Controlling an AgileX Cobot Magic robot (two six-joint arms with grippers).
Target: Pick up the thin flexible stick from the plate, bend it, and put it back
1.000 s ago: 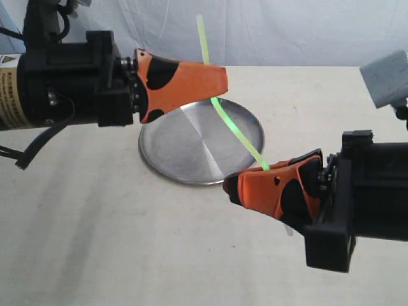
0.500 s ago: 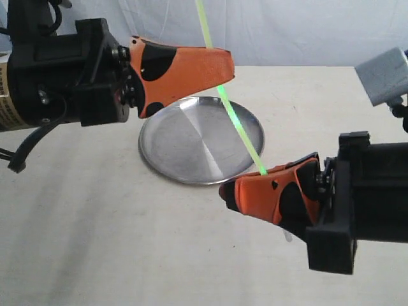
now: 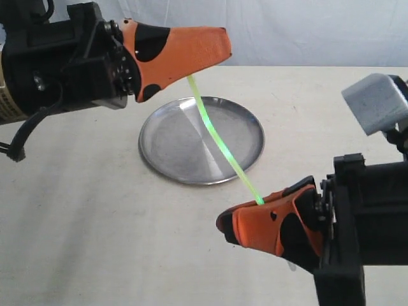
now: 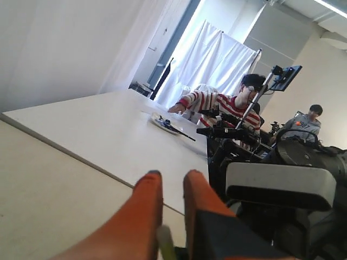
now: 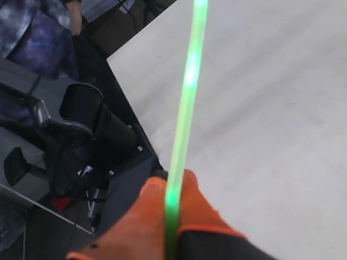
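left jaws: closing on stick [image 3: 220, 150] | right jaws: pinching stick | stick curved

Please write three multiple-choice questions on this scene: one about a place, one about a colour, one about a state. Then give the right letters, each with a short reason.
1. Where is the thin flexible stick?
A. lying flat on the plate
B. in the air, running from the left claw to the right claw
C. standing upright on the plate

2. What colour is the stick?
A. red
B. yellow-green
C. blue

3. In what state is the right claw?
A. shut on the stick
B. wide open, holding nothing
C. resting on the plate

Answers:
1. B, as the exterior view shows each end of the stick in a claw, with the stick clear of the plate.
2. B, as it glows yellow-green in both the exterior and right wrist views.
3. A, as the right wrist view shows the orange fingers closed around the stick.
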